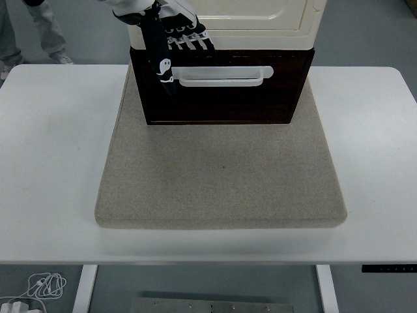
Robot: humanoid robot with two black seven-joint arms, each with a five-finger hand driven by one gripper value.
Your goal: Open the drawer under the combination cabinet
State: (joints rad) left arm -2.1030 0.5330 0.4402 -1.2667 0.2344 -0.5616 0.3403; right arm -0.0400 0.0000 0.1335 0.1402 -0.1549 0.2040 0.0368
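Note:
The combination cabinet stands at the back of a grey felt mat [221,176]. Its cream upper unit [260,23] sits on a dark brown drawer [221,101], which is closed flush and has a white bar handle [225,76]. My left hand [174,49] comes down from the top left in front of the cabinet. Its fingers [189,38] are spread just above the handle's left end, and the thumb points down over the drawer's left front. The hand is open and holds nothing. My right hand is out of view.
The mat lies in the middle of the white table [52,163]. A person's legs [39,26] show on the floor at the top left. Cables [42,285] lie on the floor under the table's near left corner.

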